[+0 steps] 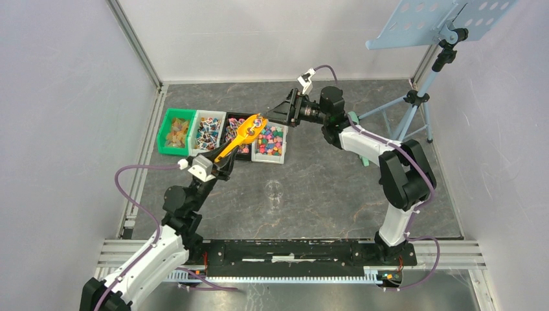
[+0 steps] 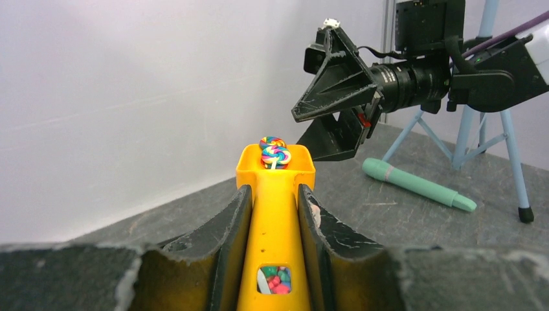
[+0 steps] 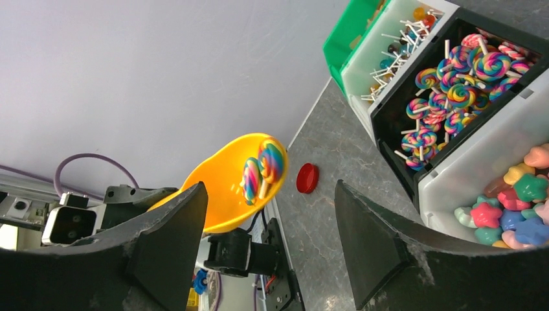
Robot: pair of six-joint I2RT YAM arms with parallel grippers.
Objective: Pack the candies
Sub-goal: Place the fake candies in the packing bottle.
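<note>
My left gripper (image 2: 273, 197) is clamped on the flat handle of the orange plastic scoop (image 1: 246, 133), one finger pressing each side of it. The scoop's bowl is raised over the far end of the black plastic bin (image 3: 387, 139), and in it lie two rainbow-swirl lollipop candies on white sticks (image 3: 262, 168). That black bin is full of more of the same lollipops (image 3: 453, 91). Touching it on the right-arm side is a white plastic bin (image 3: 466, 175) of pastel star-shaped candies (image 3: 511, 207). On its other side stand a second white bin (image 1: 208, 133) and then a green plastic bin (image 1: 175, 133) (the white one holds round lollipops, the green one orange-yellow candies). My right gripper (image 1: 277, 111) hangs over the far end of the white bin of star-shaped candies, pointing at the scoop bowl with its jaws spread wide and nothing between them. A small red round lid (image 3: 307, 178) lies on the table past the black bin's near end.
</note>
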